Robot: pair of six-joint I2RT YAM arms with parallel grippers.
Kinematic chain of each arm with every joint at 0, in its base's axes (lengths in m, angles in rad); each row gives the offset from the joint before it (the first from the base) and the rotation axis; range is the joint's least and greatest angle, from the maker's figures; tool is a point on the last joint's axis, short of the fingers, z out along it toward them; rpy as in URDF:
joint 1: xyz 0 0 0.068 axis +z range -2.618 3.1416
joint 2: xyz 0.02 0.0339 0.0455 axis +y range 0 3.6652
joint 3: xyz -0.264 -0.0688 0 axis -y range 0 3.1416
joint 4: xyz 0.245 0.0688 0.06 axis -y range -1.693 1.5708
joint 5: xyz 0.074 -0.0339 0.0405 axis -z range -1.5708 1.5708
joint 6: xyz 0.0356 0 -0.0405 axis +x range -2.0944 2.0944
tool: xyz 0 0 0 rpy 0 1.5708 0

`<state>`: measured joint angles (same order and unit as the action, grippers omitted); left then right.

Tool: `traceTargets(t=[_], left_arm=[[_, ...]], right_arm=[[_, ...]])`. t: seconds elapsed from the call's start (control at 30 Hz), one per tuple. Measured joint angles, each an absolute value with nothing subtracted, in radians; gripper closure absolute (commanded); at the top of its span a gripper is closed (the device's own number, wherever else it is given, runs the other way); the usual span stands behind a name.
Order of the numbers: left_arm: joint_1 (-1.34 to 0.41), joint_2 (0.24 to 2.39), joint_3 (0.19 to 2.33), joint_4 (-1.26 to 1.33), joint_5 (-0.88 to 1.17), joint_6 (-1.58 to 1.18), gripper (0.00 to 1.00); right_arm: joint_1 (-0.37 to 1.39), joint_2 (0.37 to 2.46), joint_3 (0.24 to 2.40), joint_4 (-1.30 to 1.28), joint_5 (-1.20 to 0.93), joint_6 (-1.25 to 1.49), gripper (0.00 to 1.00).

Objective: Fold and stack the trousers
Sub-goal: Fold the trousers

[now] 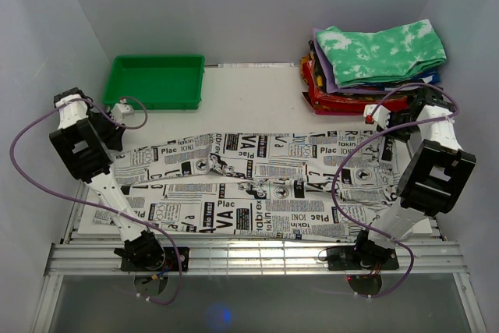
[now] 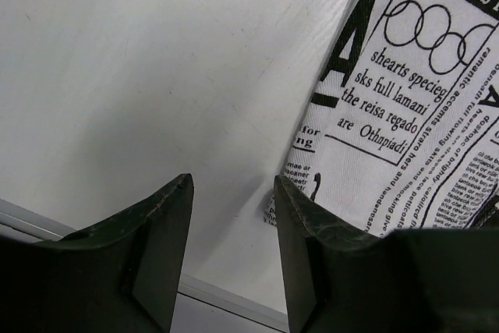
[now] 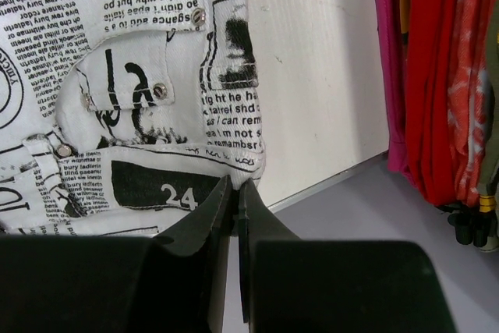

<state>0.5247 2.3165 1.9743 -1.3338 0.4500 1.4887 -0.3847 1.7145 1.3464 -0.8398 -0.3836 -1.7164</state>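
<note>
The trousers point(image 1: 257, 185), white with black newspaper print, lie spread flat across the table from left to right. At their left end my left gripper point(image 1: 115, 136) hangs open over bare table. In the left wrist view the hem corner of the trousers point(image 2: 405, 115) lies just beside the right finger, and nothing sits between the fingers of the left gripper point(image 2: 234, 185). At the right end my right gripper point(image 1: 394, 132) is shut on the waistband corner. The right wrist view shows the right gripper point(image 3: 234, 186) pinching the trousers point(image 3: 117, 76) near a "24" label.
A green tray point(image 1: 156, 79) stands at the back left. A stack of folded clothes point(image 1: 382, 56), green tie-dye on top, sits at the back right, close to the right gripper, and shows as red folds point(image 3: 437, 76). The table's edge point(image 2: 78, 228) runs near the left fingers.
</note>
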Motion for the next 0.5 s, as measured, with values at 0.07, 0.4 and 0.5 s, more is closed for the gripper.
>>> traceTargets(t=[0.07,0.4,0.5], left_arm=[[0.525,2.313,1.974,-1.333,0.460,1.491,0.44],[0.525,2.275,1.861,-1.332,0.468,1.490,0.48],[0.525,2.263,1.839,-1.331,0.465,1.485,0.57]], right_arm=[[-0.384,1.715,1.350,-0.841,-0.384,-1.716,0.92],[-0.379,1.731,1.378,-0.860,-0.373,-1.719,0.92],[-0.377,1.731,1.380,-0.863,-0.369,-1.721,0.92]])
